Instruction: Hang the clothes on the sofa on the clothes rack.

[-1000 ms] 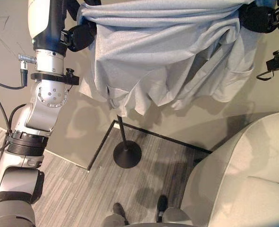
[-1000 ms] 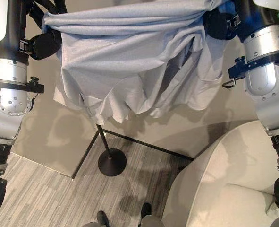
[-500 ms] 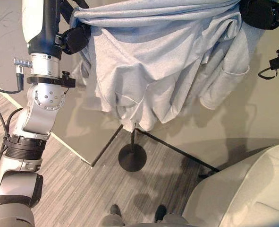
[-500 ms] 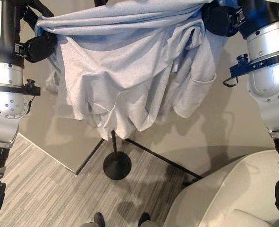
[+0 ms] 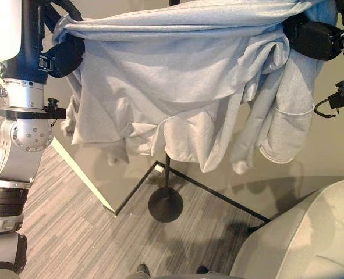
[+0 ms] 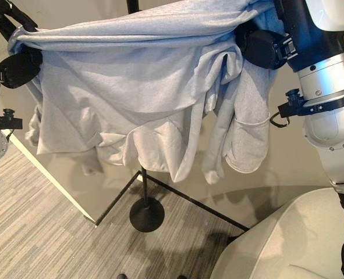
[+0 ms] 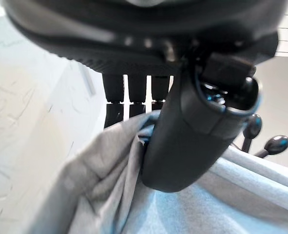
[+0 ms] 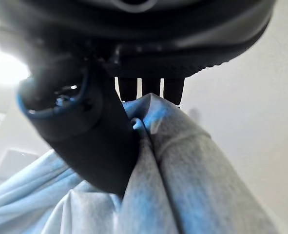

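Note:
A light grey sweatshirt [image 5: 177, 75] hangs stretched between my two raised hands. My left hand [image 5: 64, 55] is shut on its left end, the cloth pinched between thumb [image 7: 192, 131] and fingers [image 7: 129, 97]. My right hand [image 5: 311, 38] is shut on the other end, thumb [image 8: 95, 141] pressed against the cloth. A sleeve [image 6: 241, 139] dangles below the right hand. The black clothes rack pole [image 5: 167, 174] stands behind the garment on a round base [image 5: 165, 204]. Its top [image 6: 132, 6] pokes above the cloth, and rack knobs [image 7: 275, 144] show past the left hand.
A cream sofa [image 5: 311, 232] fills the lower right corner. A beige panel with a black edge strip [image 5: 218, 195] runs behind the rack. Grey wood-pattern floor [image 5: 73, 221] lies at lower left.
The whole picture has shifted, so the camera moved. The sweatshirt stays held between both hands. The rack pole's top now shows above its upper edge, and the sleeve hangs straighter.

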You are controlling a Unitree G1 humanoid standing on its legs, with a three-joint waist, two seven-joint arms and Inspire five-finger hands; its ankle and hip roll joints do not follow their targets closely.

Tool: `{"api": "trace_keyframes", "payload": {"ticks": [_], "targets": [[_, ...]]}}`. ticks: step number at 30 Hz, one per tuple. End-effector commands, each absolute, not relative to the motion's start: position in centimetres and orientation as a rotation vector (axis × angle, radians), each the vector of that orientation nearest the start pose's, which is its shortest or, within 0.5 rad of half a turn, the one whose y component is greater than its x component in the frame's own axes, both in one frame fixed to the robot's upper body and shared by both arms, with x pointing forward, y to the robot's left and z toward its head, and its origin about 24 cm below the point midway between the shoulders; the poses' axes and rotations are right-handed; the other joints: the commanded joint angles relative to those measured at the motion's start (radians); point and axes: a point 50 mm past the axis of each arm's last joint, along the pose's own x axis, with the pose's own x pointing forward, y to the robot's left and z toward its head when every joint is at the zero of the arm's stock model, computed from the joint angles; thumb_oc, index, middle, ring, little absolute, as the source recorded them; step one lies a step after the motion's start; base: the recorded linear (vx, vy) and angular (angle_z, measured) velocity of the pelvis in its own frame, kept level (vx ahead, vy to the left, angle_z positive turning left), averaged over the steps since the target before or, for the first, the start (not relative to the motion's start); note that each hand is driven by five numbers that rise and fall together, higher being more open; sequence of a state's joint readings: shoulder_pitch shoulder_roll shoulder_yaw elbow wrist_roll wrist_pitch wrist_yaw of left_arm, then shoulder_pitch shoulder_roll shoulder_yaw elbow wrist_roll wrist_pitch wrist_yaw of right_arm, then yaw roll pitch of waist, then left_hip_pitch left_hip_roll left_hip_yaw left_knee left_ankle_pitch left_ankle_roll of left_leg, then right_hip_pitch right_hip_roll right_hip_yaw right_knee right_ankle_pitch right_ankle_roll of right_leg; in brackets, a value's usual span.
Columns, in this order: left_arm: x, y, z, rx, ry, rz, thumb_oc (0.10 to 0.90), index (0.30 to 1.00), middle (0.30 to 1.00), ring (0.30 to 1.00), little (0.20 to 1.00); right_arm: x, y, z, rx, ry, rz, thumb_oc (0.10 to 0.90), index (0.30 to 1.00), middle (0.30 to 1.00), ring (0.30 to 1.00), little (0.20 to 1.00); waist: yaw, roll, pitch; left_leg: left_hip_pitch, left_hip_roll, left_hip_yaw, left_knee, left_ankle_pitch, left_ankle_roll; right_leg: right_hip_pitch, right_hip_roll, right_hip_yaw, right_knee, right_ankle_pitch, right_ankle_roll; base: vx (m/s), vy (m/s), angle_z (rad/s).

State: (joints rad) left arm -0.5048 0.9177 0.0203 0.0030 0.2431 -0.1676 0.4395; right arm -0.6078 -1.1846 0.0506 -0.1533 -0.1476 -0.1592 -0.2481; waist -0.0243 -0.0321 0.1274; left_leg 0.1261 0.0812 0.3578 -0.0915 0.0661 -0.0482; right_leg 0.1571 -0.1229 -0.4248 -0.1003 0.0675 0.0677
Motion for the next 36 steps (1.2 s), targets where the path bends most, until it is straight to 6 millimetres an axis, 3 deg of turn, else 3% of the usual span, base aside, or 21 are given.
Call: {"api": "trace_keyframes", "payload": {"ticks": [1,6,10,11,14,16,17,19,23,28,29,34,35,36], "targets": [[26.7,31.3,33.2,0.951,-0.943,0.819,0.400,0.300,0.300,0.300,0.300,24.9,-26.6,38.9,-1.056,-1.099,-0.512,0.400,0.300,0.300,0.300,0.300,0.019,-0.029,-0.084,0.090,0.021,0.055,0.004,-0.147,-0.058,0.015,-0.078,-0.015,0.013,-0.077,0.104,0.00,0.000,0.00],[27.3,32.0,33.7,0.965,-0.903,0.820,0.400,0.300,0.300,0.300,0.300,25.5,-27.1,39.6,-1.024,-1.076,-0.516,0.400,0.300,0.300,0.300,0.300,0.021,-0.036,-0.088,0.094,0.025,0.064,0.004,-0.147,-0.062,0.008,-0.074,-0.015,0.013,-0.073,0.107,0.00,0.001,-0.02],[28.8,32.1,34.4,1.089,-0.829,0.796,0.400,0.300,0.300,0.300,0.300,27.9,-27.4,39.4,-1.052,-0.953,-0.491,0.400,0.300,0.300,0.300,0.300,0.020,-0.042,-0.088,0.098,0.028,0.076,0.004,-0.145,-0.065,0.007,-0.070,-0.011,0.013,-0.071,0.108,0.00,0.005,-0.05],[29.7,32.1,34.9,1.211,-0.778,0.804,0.400,0.300,0.300,0.300,0.300,29.2,-27.2,39.0,-1.038,-0.904,-0.462,0.400,0.300,0.300,0.300,0.300,0.016,-0.041,-0.089,0.100,0.031,0.082,0.004,-0.142,-0.068,0.007,-0.067,-0.013,0.013,-0.071,0.108,0.00,0.000,-0.06],[31.1,31.7,35.1,1.343,-0.710,0.780,0.400,0.300,0.300,0.300,0.300,30.7,-27.0,39.1,-1.062,-0.843,-0.449,0.400,0.300,0.300,0.300,0.300,0.012,-0.048,-0.087,0.096,0.035,0.090,0.004,-0.136,-0.071,0.002,-0.063,-0.016,0.013,-0.068,0.111,0.00,0.000,-0.02],[31.2,31.6,35.3,1.344,-0.712,0.781,0.400,0.300,0.300,0.300,0.300,30.7,-27.0,39.3,-1.061,-0.844,-0.451,0.400,0.300,0.300,0.300,0.300,0.012,-0.048,-0.086,0.095,0.035,0.090,0.004,-0.136,-0.072,0.001,-0.063,-0.017,0.013,-0.068,0.111,0.00,0.000,0.00],[32.7,31.0,34.9,1.407,-0.659,0.756,0.400,0.300,0.300,0.300,0.300,31.9,-26.4,39.2,-1.055,-0.812,-0.431,0.400,0.300,0.300,0.300,0.300,0.008,-0.058,-0.079,0.085,0.041,0.096,0.004,-0.131,-0.074,-0.013,-0.061,-0.014,0.013,-0.062,0.115,-0.02,-0.009,-0.04],[33.2,30.8,34.7,1.419,-0.639,0.746,0.400,0.300,0.300,0.300,0.300,32.2,-26.2,39.2,-1.050,-0.804,-0.421,0.400,0.300,0.300,0.300,0.300,0.008,-0.062,-0.078,0.080,0.043,0.098,0.004,-0.131,-0.074,-0.020,-0.060,-0.012,0.013,-0.060,0.116,-0.01,-0.007,-0.07],[34.8,30.6,31.9,1.442,-0.533,0.684,0.400,0.300,0.300,0.300,0.300,33.6,-25.6,37.0,-1.010,-0.748,-0.371,0.400,0.300,0.300,0.300,0.300,0.002,-0.076,-0.059,0.069,0.050,0.108,0.004,-0.131,-0.074,-0.042,-0.057,-0.002,0.013,-0.056,0.118,-0.02,-0.001,-0.08],[34.8,30.9,29.0,1.382,-0.484,0.663,0.400,0.300,0.300,0.300,0.300,33.6,-25.7,33.9,-0.961,-0.712,-0.343,0.400,0.300,0.300,0.300,0.300,0.000,-0.080,-0.050,0.064,0.049,0.108,0.004,-0.135,-0.070,-0.049,-0.058,0.000,0.013,-0.055,0.118,0.00,0.006,-0.04],[34.4,31.2,26.8,1.332,-0.452,0.652,0.400,0.300,0.300,0.300,0.300,33.3,-25.5,31.6,-0.908,-0.702,-0.313,0.400,0.300,0.300,0.300,0.300,-0.002,-0.078,-0.043,0.066,0.047,0.107,0.004,-0.141,-0.065,-0.047,-0.061,0.003,0.013,-0.057,0.116,0.00,0.000,0.00],[33.6,30.7,21.7,1.202,-0.378,0.590,0.400,0.300,0.300,0.300,0.300,32.2,-24.7,25.8,-0.777,-0.633,-0.235,0.400,0.300,0.300,0.300,0.300,-0.001,-0.073,-0.036,0.075,0.038,0.099,0.004,-0.155,-0.053,-0.036,-0.068,0.004,0.013,-0.058,0.111,0.01,0.004,-0.01],[33.5,30.7,21.7,1.203,-0.377,0.590,0.400,0.300,0.300,0.300,0.300,32.2,-24.7,25.8,-0.777,-0.632,-0.235,0.400,0.300,0.300,0.300,0.300,-0.001,-0.073,-0.037,0.075,0.038,0.099,0.004,-0.155,-0.053,-0.036,-0.068,0.004,0.013,-0.058,0.111,0.00,0.000,0.00],[33.6,30.0,19.6,1.142,-0.338,0.546,0.400,0.300,0.300,0.300,0.300,32.0,-24.4,23.7,-0.729,-0.591,-0.210,0.400,0.300,0.300,0.300,0.300,-0.005,-0.069,-0.030,0.078,0.034,0.094,0.004,-0.159,-0.048,-0.033,-0.071,0.005,0.013,-0.057,0.109,0.00,0.000,0.00]]}}
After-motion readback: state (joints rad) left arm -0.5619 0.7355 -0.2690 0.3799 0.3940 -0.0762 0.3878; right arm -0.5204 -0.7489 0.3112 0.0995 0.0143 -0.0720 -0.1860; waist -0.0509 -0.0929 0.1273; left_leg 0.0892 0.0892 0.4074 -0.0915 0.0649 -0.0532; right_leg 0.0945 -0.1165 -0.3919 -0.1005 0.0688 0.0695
